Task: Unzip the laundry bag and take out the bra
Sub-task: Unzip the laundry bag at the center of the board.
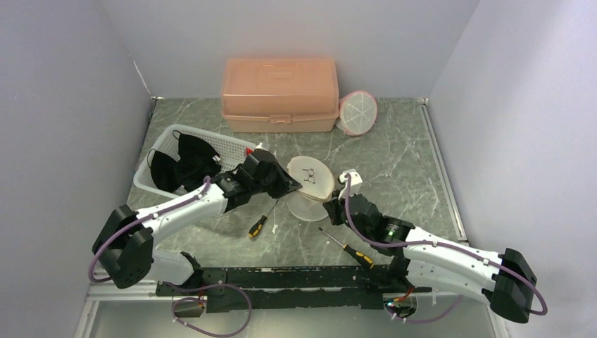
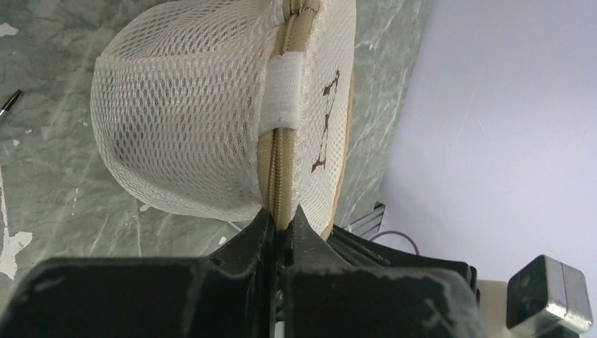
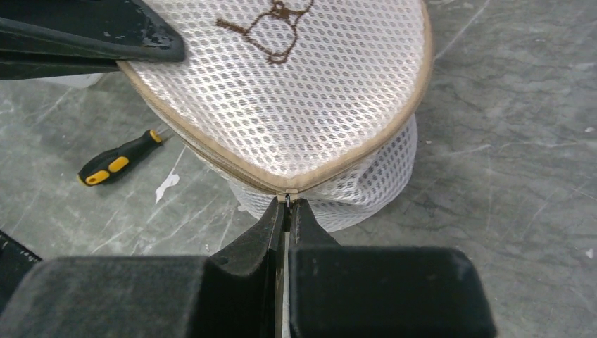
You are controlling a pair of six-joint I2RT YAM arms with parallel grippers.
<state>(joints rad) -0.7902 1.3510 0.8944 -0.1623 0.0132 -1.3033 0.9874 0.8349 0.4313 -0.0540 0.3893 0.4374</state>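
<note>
Pinching the laundry bag (image 2: 183,120): left gripper (image 2: 281,218), right gripper (image 3: 287,209) (zipper pull (image 3: 287,198)).

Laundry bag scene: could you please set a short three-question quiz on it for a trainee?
1. True or false: the laundry bag is fully unzipped.
2. The right jaws pinch: A zipper pull, B basket rim, C pink box?
3. How many screwdrivers are in view?
Key: 1 false; 2 A; 3 two.
</note>
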